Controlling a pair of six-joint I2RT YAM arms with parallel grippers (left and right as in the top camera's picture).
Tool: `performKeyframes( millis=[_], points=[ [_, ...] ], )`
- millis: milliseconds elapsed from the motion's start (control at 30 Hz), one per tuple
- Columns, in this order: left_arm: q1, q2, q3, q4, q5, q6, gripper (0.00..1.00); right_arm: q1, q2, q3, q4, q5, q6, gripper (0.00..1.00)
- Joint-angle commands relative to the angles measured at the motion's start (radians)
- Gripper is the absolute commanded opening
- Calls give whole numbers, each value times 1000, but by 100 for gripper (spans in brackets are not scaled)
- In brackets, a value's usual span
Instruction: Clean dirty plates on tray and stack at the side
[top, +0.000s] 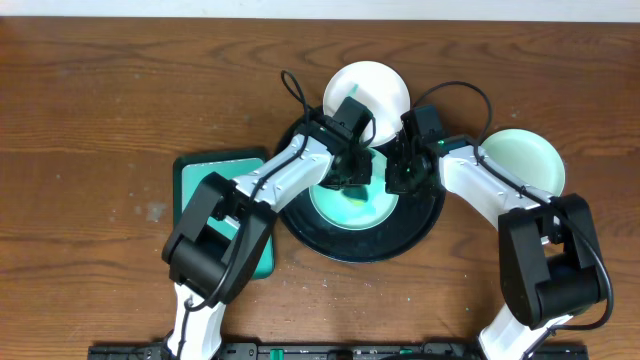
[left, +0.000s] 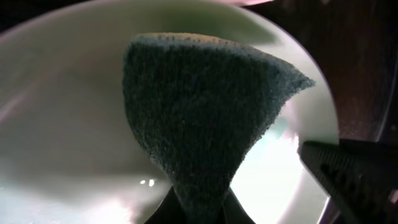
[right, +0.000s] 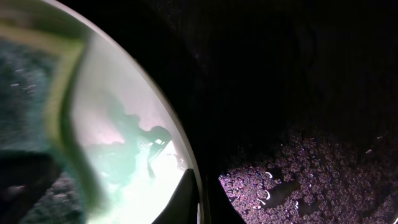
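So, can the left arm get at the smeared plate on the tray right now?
Probably yes: the left gripper, jaws shut on a sponge, hangs right over that plate; the right gripper only grips its rim.

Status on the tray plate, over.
Left gripper shut on sponge, on mint plate in black tray. Right gripper clamps that plate's rim. Teal smear on it. Nothing blocking.

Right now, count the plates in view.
3: white plate beyond the tray, mint plate on the table at its right, smeared mint plate on the tray. None seems hidden.
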Motion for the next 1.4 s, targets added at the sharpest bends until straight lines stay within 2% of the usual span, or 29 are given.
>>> performKeyframes(
  millis=[0, 33, 67, 133, 167, 300, 467, 633, 667, 800, 900, 967, 1067, 1233, 1367],
  points=[
    [-8, 47, 1, 10, 72, -61, 7, -15, 3, -6, -14, 102, -2, 1],
    [-8, 53, 1, 5, 101, -61, 7, -15, 3, -6, -14, 102, -2, 1],
    [-9, 59, 1, -5, 124, -61, 12, -15, 3, -6, -15, 102, -2, 1],
    [-7, 58, 1, -30, 125, -59, 40, -15, 3, -6, -18, 102, -2, 1],
    [-3, 53, 2, -46, 125, -57, 47, -15, 3, -6, -18, 102, -2, 1],
    [27, 0, 34, -152, 70, -55, 56, -15, 3, -6, -18, 102, -2, 1],
    [35, -130, 47, -212, -83, 2, 56, -15, 3, -6, -18, 102, -2, 1],
    [1, -123, 45, -194, -129, 31, 52, -15, 3, -6, -17, 102, -2, 1],
    [-11, -109, 43, -180, -130, 54, 49, -15, 3, -6, -17, 103, -2, 1],
    [-45, -35, 42, -151, -135, 79, 47, -15, 3, -6, -18, 103, -2, 1],
    [-44, 13, 42, -151, -142, 78, 36, -15, 3, -6, -19, 102, -2, 1],
    [-44, 28, 42, -152, -142, 79, 8, -15, 3, -6, -18, 102, -2, 1],
    [-36, 10, 43, -165, -145, 78, 7, -15, 3, -6, -19, 103, -2, 1],
    [48, -58, 45, -295, -289, 45, 7, -15, 3, -6, -25, 103, -2, 1],
    [76, -47, 31, -299, -305, 24, 7, -15, 3, -6, -24, 103, -2, 1]
  ],
)
